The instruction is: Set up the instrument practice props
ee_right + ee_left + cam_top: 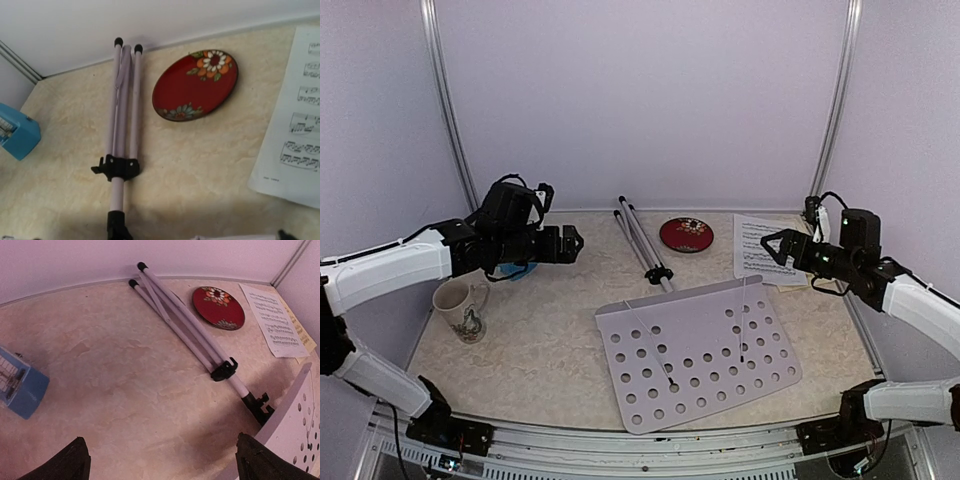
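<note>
While left pincer (pixel 576 243) and right pincer (pixel 767 242) hang open, empty, we see music stand (pixel 700 350) lying flat between them, metronome (pixel 20 385) beside left, white sheet (pixel 295 140) with printed staves beside right.

Red flower-painted plate (pixel 686 234) lying flat near the back wall. White patterned mug (pixel 463 308) standing upright at far left, well apart from it. Both sitting on beige marbled tabletop (pixel 540 345).
</note>
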Robot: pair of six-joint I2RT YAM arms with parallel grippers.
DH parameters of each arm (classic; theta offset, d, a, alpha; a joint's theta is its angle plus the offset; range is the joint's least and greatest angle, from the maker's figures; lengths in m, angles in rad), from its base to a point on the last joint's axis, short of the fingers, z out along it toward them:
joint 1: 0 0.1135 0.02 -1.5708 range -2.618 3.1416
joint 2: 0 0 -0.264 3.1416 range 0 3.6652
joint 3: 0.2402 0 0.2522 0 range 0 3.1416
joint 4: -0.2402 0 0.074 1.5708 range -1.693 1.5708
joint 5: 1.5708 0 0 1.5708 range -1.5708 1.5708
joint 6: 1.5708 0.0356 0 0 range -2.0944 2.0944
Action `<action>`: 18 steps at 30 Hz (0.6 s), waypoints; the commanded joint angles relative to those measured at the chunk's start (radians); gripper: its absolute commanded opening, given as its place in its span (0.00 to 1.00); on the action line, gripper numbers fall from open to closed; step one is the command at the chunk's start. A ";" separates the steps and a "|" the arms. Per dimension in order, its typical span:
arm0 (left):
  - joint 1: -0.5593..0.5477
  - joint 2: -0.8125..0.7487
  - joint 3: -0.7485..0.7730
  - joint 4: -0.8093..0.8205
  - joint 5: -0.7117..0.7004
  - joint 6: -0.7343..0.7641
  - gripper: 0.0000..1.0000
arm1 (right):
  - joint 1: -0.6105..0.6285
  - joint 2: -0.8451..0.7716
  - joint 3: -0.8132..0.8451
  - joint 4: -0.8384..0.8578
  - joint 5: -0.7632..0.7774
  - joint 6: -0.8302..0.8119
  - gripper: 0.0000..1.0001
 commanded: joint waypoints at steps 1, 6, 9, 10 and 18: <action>-0.071 0.093 0.115 -0.028 0.156 0.073 0.99 | 0.007 0.000 0.049 -0.030 -0.006 0.036 1.00; -0.154 0.255 0.282 -0.087 0.243 0.131 0.99 | -0.011 -0.023 0.039 -0.010 -0.072 0.045 1.00; -0.191 0.369 0.401 -0.119 0.314 0.151 0.99 | -0.022 -0.035 0.026 0.002 -0.128 0.054 1.00; -0.202 0.403 0.437 -0.130 0.330 0.155 0.99 | -0.026 -0.039 0.024 0.005 -0.142 0.057 1.00; -0.292 0.685 0.735 -0.276 0.333 0.212 0.95 | -0.045 -0.112 0.016 -0.006 -0.170 0.064 1.00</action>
